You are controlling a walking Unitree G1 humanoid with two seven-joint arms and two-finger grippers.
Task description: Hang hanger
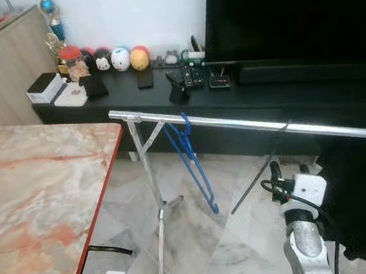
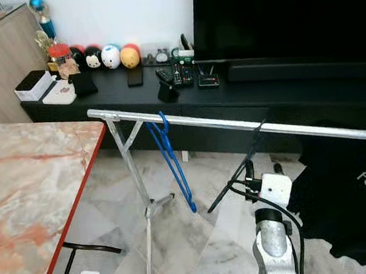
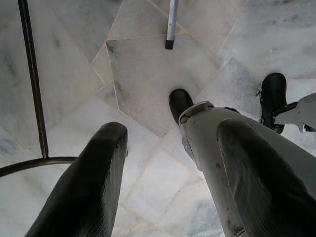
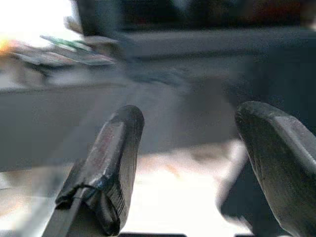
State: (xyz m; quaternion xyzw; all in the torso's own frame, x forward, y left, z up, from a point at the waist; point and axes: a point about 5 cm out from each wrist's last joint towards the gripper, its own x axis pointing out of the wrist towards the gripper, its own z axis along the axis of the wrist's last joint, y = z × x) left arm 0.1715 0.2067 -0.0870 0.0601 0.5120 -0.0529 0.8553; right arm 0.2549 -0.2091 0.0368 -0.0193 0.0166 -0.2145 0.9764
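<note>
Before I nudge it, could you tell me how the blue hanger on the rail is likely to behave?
The blue hanger looks thin, so probably light. It hangs by its hook from the rail, already tilted, so a push would likely swing or slide it.

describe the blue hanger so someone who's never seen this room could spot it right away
Find the long silver rail running in front of the black TV cabinet. Near its left end, just right of the crossed silver legs, the blue hanger hangs by its hook. It is the only blue thing on the rail, thin and bare, unlike the black garment farther right.
</note>
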